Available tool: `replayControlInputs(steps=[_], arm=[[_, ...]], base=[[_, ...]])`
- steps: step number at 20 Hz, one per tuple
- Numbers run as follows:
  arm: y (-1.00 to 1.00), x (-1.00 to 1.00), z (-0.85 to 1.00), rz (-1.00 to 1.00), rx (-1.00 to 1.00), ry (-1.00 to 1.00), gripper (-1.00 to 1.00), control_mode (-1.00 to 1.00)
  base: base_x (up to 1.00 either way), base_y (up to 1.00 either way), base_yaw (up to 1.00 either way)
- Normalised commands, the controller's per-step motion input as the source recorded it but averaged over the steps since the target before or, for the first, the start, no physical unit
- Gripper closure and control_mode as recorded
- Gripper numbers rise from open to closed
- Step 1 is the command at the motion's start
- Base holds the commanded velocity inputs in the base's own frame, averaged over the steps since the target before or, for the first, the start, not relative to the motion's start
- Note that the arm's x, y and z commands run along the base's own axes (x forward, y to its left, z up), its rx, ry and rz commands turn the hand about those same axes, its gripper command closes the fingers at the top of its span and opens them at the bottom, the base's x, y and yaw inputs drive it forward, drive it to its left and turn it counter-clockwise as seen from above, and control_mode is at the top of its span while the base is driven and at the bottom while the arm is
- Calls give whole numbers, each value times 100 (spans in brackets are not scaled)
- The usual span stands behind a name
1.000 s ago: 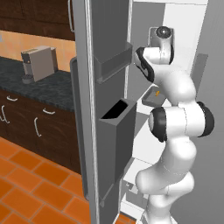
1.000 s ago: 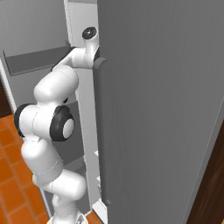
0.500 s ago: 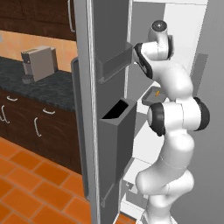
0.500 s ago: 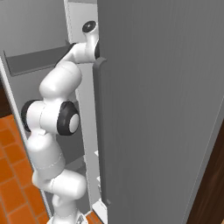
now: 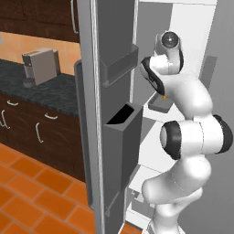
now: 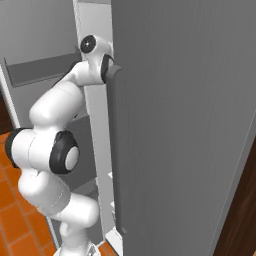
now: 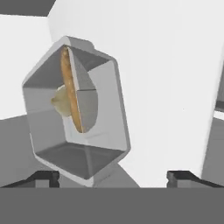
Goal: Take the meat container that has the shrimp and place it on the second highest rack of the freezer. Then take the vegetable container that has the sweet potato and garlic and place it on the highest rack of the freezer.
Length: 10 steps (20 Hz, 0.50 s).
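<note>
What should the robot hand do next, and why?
Probably pull straight back out of the freezer. The container with the sweet potato and pale garlic looks set down inside, and the fingers are open and not touching it, so nothing seems left to hold.

A grey six-sided container (image 7: 76, 111) holding a tan-brown sweet potato (image 7: 72, 89) and a small pale garlic (image 7: 61, 103) sits on a white shelf (image 5: 155, 98) inside the open silver-grey freezer (image 5: 114, 114), ahead of the gripper
</note>
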Motion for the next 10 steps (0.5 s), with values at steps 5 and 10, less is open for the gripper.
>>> replayControlInputs(steps=[5, 10], arm=[[0, -100, 0, 16, 1, -22, -100, -100], [0, -100, 0, 11, 0, -27, -100, -100]], base=[[0, 0, 0], [0, 0, 0]])
